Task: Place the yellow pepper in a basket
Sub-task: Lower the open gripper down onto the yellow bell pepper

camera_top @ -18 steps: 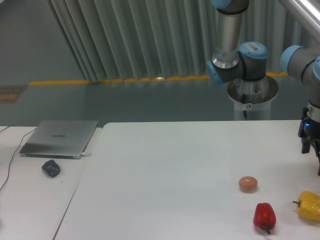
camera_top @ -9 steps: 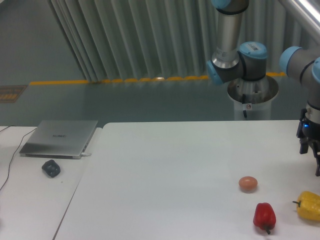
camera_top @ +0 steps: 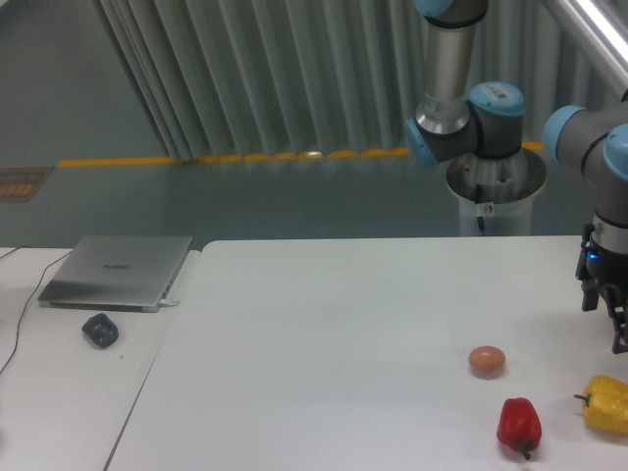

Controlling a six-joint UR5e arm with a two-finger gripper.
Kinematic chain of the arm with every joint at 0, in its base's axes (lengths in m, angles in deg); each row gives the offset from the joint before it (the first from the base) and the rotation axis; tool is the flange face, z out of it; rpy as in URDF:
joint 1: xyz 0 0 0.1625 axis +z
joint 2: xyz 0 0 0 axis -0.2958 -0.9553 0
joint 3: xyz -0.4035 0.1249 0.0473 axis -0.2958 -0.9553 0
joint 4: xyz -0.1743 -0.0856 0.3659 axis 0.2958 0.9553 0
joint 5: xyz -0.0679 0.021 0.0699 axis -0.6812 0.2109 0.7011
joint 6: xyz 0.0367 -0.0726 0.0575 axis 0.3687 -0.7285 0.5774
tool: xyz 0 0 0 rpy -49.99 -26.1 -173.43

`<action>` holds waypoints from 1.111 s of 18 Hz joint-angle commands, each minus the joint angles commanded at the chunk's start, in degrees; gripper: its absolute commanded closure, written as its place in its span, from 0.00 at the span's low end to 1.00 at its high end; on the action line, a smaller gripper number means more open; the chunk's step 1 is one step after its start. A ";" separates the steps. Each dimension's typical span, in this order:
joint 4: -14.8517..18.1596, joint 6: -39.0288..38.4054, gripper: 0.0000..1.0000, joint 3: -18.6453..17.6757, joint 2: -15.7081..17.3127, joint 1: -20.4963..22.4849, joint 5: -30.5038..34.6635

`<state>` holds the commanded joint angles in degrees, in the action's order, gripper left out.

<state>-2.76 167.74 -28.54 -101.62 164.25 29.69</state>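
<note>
At the right edge, the gripper [camera_top: 616, 319], apparently empty though cropped, should descend squarely over the yellow pepper [camera_top: 606, 403], avoiding the red pepper [camera_top: 518, 424].

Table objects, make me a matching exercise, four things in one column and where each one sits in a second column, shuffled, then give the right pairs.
Things:
1. yellow pepper
2. red pepper
3. brownish egg
4. laptop

Places:
A. far left, on the side table, closed
B. right edge of the picture, below the gripper
C. nearest the bottom edge, left of the yellow one
D. above and left of the red one

Pairs: 1-B, 2-C, 3-D, 4-A
</note>
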 joint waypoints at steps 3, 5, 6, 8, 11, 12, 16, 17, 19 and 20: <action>-0.26 5.36 0.00 3.33 -2.37 -0.79 0.26; -0.26 8.27 0.00 4.83 -3.95 -1.49 0.26; -0.35 9.24 0.00 5.71 -4.74 -1.58 0.52; -1.40 13.00 0.00 5.98 -5.80 -1.67 1.75; -2.11 15.57 0.00 6.16 -6.68 -3.34 6.94; -2.02 15.57 0.00 6.24 -6.86 -3.34 7.03; -2.11 14.87 0.00 6.60 -7.91 -4.31 7.21; -2.11 14.78 0.00 6.51 -7.91 -4.31 7.12; -2.11 14.61 0.00 6.25 -8.00 -4.40 7.12; -2.11 14.61 0.00 6.16 -8.09 -4.49 7.12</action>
<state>-4.87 182.35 -22.38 -109.71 159.76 36.81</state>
